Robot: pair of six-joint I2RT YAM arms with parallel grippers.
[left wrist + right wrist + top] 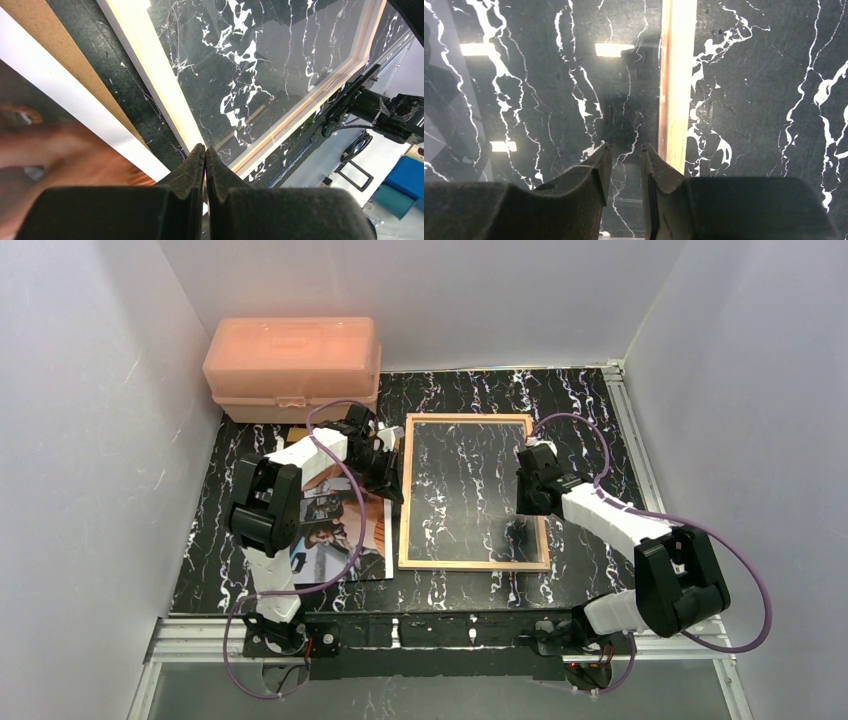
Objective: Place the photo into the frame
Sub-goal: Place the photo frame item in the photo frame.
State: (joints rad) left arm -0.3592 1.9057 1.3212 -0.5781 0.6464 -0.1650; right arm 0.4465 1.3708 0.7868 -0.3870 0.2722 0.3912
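Glossy orange-brown photo (330, 525) lies unloaded left of the tan wooden frame (470, 564). The left tool (205, 148) is clenched, empty; the right tool (624, 147) narrowly parted, seemingly empty. Next: pinch the photo's edge.

A: Colours ahead of the right gripper (624, 150)?
B: Table (774, 100): black with white marble veining. Frame (677, 75) edge: light tan.
A: Left of the black left gripper (205, 150)?
B: Photo (65, 155): orange-brown and dark tones, white border. Board (55, 35) beside it: plain brown.
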